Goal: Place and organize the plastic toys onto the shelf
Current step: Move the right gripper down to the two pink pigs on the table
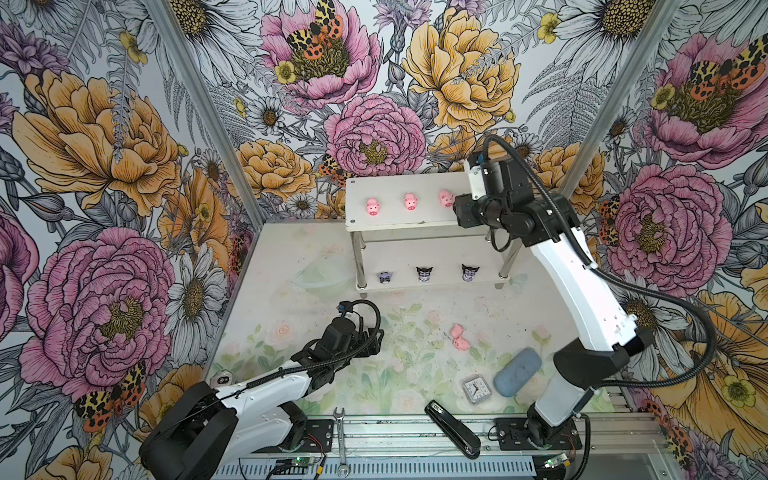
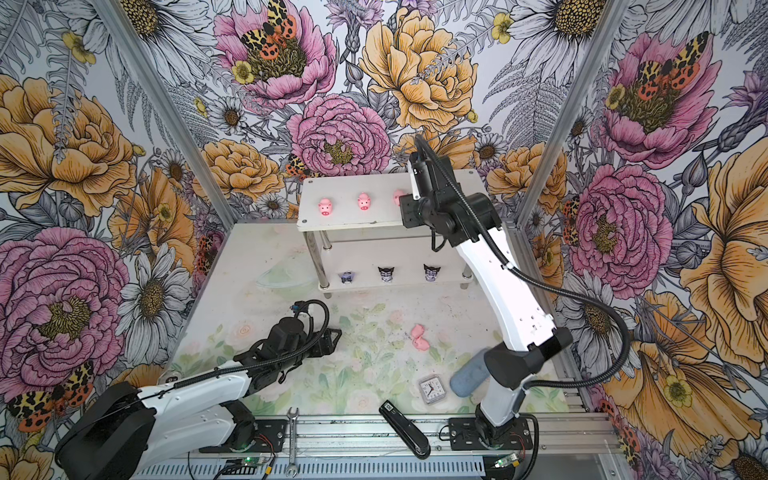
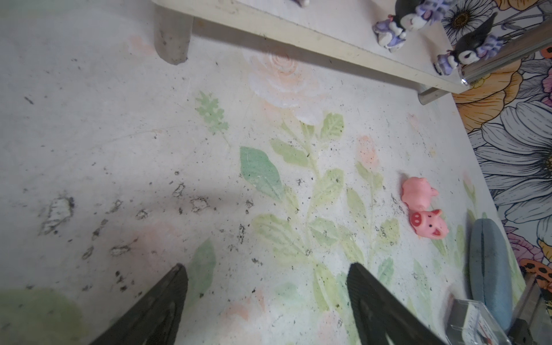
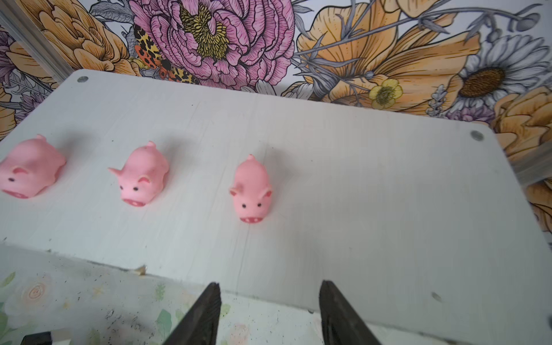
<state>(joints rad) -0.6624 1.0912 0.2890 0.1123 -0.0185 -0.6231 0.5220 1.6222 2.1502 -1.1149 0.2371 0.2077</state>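
Where three pigs (image 4: 143,176) stand evenly spaced on the shelf (image 1: 399,183) top, room seems kept for two pigs (image 1: 457,331) on the table (image 1: 415,374); right gripper (image 4: 270,285) parted, empty, at the shelf's edge; left gripper (image 3: 267,266) wide, empty.

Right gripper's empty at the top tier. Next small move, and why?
Probably draw the right gripper back off the shelf and lower it toward the two pink pigs lying on the table. Its jaws stand open and empty, three pigs already line the top tier with room beside them, and these two are the only toys left off the shelf.
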